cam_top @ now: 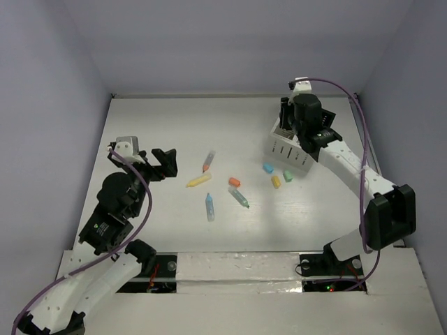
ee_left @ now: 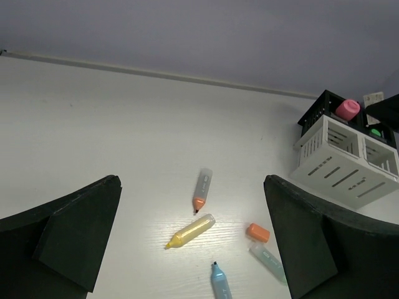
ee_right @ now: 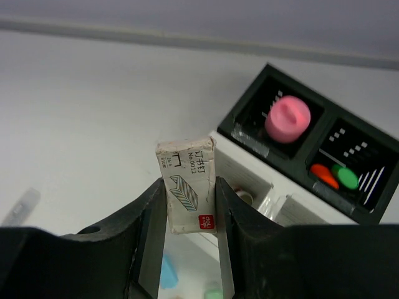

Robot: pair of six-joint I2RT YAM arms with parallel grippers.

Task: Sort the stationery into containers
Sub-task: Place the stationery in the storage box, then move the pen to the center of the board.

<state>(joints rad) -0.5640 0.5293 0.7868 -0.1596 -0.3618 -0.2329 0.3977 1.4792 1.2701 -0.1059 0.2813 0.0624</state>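
The right pincer is clamped on a small white paper box, above the white slatted box joined to a black box holding a pink-capped bottle. The left pincer gapes wide over the worktop, with pens scattered beyond.

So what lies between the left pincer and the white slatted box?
In the top view: a grey orange-tipped pen, a yellow pen, an orange chunk, a pale green pen and three small chunks.
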